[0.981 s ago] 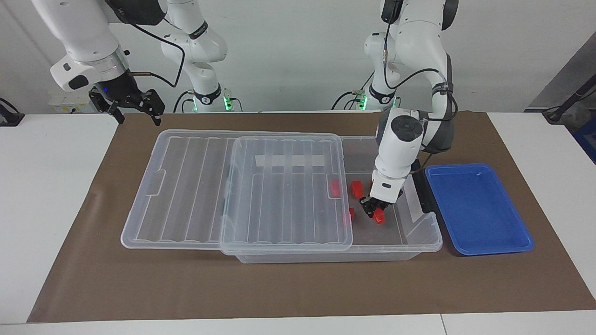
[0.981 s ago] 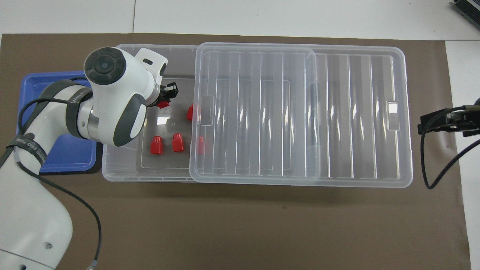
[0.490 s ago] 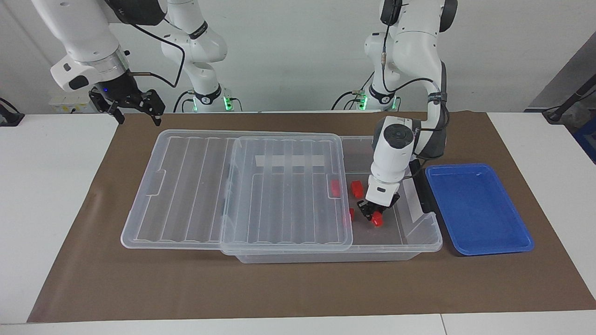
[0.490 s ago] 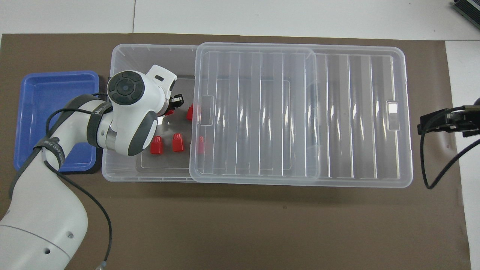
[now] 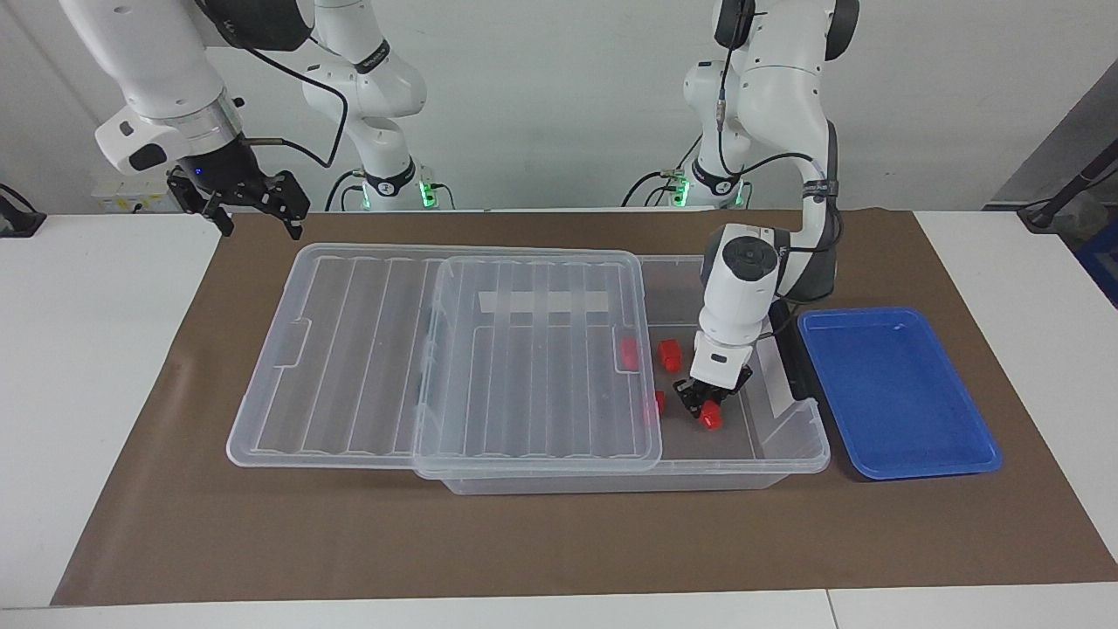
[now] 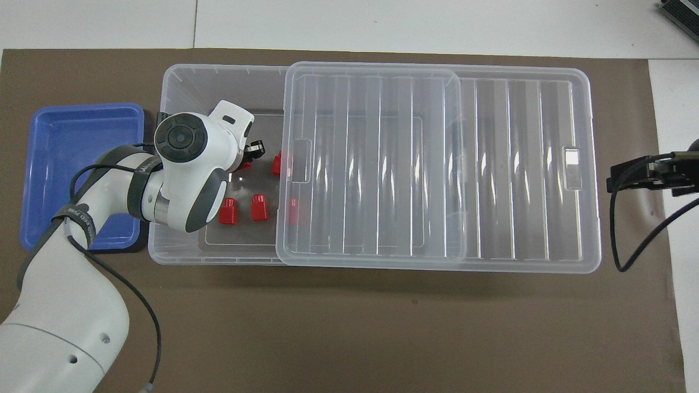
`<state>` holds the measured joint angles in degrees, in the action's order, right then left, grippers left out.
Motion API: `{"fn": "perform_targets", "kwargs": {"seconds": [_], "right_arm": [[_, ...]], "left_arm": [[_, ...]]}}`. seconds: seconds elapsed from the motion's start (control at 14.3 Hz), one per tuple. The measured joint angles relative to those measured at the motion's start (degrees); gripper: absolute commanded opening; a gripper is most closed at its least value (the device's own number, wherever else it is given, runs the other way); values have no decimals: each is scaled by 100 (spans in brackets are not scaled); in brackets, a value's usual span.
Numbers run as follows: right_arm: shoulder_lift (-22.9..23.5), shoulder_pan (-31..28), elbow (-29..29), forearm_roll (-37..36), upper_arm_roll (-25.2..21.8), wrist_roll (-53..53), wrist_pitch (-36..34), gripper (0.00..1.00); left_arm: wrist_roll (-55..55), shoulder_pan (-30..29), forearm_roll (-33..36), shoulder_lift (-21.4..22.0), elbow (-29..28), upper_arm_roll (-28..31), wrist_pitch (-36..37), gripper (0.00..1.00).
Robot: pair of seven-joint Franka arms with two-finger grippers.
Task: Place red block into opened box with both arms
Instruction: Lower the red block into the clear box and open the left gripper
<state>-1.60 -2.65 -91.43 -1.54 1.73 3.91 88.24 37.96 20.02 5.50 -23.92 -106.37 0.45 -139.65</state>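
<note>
The clear box (image 5: 786, 456) (image 6: 180, 79) lies on the brown mat. Its ribbed lid (image 5: 367, 349) (image 6: 491, 164) is slid toward the right arm's end, so the end by the blue tray is uncovered. My left gripper (image 5: 704, 407) (image 6: 249, 157) reaches down into that uncovered end and is shut on a red block (image 5: 712, 418) (image 6: 245, 165), low near the box floor. Several other red blocks (image 5: 669, 353) (image 6: 227, 211) lie on the floor, some under the lid's edge. My right gripper (image 5: 253, 212) (image 6: 652, 173) waits open over the mat's edge, past the lid.
An empty shallow blue tray (image 5: 900, 393) (image 6: 71, 164) sits beside the box at the left arm's end. The box's black handle (image 5: 793, 362) faces the tray. The lid overhangs the box toward the right arm's end.
My left arm was already over the box and has lowered the held block toward the floor. The right arm has not moved.
</note>
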Motion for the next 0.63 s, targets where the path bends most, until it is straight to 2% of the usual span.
{"fn": "perform_targets", "kwargs": {"seconds": [0.42, 0.49, 0.63], "right_arm": [[0, 0, -27, 0, 0, 0, 241, 98], [0, 0, -46, 0, 0, 0, 298, 94], [0, -1, -112, 0, -10, 0, 438, 73]], "left_arm": [[0, 0, 5, -1, -103, 9, -159, 0], [0, 0, 5, -1, -110, 9, -179, 0], [0, 0, 5, -1, -130, 9, -240, 0]]}}
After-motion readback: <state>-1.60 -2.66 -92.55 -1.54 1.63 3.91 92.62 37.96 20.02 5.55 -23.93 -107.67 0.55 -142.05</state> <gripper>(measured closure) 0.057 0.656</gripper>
